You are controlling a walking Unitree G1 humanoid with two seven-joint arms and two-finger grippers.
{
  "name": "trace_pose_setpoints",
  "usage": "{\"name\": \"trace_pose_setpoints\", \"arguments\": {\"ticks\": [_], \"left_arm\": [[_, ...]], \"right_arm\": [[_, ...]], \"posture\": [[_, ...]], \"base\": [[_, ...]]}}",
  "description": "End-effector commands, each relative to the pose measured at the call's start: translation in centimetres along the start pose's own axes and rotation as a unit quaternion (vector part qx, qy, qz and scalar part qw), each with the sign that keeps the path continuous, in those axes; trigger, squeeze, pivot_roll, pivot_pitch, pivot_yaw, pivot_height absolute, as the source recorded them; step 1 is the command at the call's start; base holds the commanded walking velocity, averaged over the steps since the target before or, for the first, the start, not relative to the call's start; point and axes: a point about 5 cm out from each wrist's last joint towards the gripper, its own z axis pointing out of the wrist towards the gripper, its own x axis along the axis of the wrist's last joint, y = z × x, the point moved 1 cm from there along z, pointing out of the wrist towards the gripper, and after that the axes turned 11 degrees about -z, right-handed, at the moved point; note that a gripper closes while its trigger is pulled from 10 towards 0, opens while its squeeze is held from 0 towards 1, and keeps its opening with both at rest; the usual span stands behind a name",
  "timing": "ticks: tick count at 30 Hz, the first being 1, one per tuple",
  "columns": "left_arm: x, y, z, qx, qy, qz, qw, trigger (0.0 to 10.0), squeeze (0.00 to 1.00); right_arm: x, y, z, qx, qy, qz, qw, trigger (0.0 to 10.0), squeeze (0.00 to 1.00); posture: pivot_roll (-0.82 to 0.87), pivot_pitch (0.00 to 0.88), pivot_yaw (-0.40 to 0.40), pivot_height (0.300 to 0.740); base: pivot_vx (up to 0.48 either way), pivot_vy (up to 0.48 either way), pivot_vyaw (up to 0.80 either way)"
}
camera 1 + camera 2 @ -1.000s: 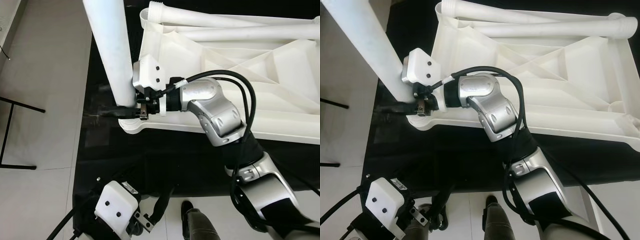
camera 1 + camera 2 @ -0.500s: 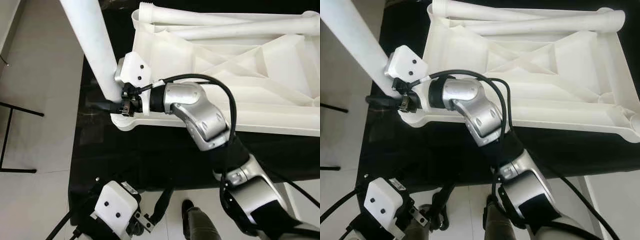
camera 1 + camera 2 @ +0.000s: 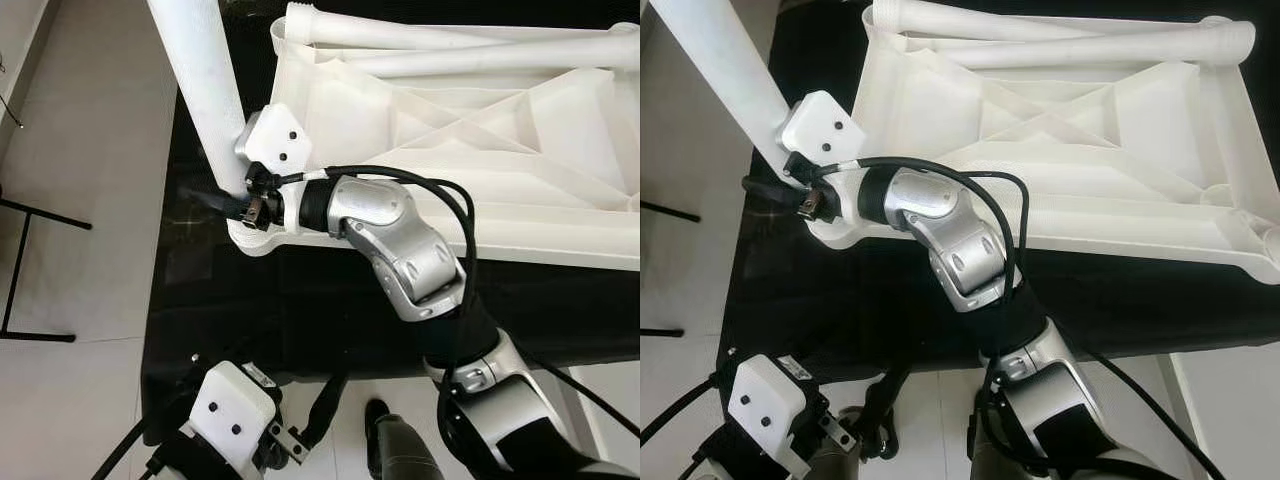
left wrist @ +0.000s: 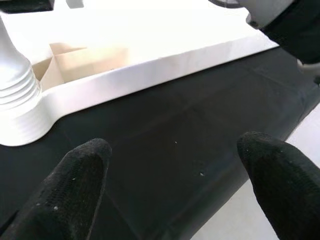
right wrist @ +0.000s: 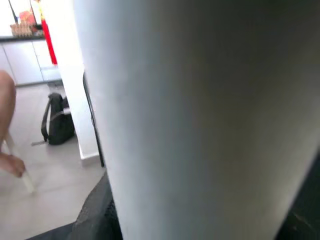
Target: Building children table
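Your right hand [image 3: 243, 203] sits at the left centre of the head views, clenched around the base of the white table leg [image 3: 200, 90], just where that leg meets the corner socket [image 3: 250, 238] of the upturned white table frame [image 3: 450, 130]. The leg rises from the socket toward the upper left of the frame, tilted slightly. In the right wrist view the leg [image 5: 200, 115] takes up most of the picture, very close to the lens, with one black finger [image 5: 97, 215] pressed against it at the lower left.

The table frame lies upside down on the black tabletop [image 3: 330, 310], its ribbed underside facing up. Two more loose white legs [image 3: 470, 45] lie along the frame's far edge at the top of the frame, close beside each other.

Your left hand [image 3: 300, 435] hangs low at the bottom left of the head views, near the front edge of the tabletop. In the left wrist view its two black fingertips [image 4: 75, 190] stand well apart, released and holding nothing, with the black tabletop [image 4: 165, 150] between them and the threaded foot of the leg [image 4: 17, 85] seated in the frame's corner at the far left.

A dark bag [image 5: 59, 125] stands on the tiled floor [image 3: 80, 180] in the right wrist view.
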Motion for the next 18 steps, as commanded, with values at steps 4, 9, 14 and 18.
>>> {"name": "trace_pose_setpoints", "arguments": {"ticks": [4,9,14,18], "left_arm": [[-0.3,0.1,-0.1,0.002,-0.010,-0.005,1.000,10.0,0.00],[-0.3,0.1,0.0,0.002,-0.009,-0.004,1.000,10.0,0.00],[-0.3,0.1,0.0,0.004,-0.008,-0.003,1.000,10.0,0.00],[-0.3,0.1,0.0,0.004,-0.008,-0.003,1.000,10.0,0.00]], "right_arm": [[-2.1,-1.5,-1.5,0.122,0.015,0.045,0.991,10.0,0.00],[-1.4,-1.2,-3.1,0.227,0.041,-0.002,0.973,10.0,0.00],[-1.8,-1.2,-3.2,0.255,0.018,-0.039,0.966,10.0,0.00],[-1.3,-1.3,-3.3,0.277,0.035,-0.039,0.959,10.0,0.00]], "posture": [[-0.02,0.477,-0.007,0.740],[-0.02,0.474,-0.011,0.740],[-0.02,0.475,-0.013,0.740],[-0.02,0.476,-0.013,0.740]], "base": [[0.000,0.000,0.00],[0.000,0.000,0.00],[0.000,0.000,0.00],[0.000,0.000,0.00]]}}
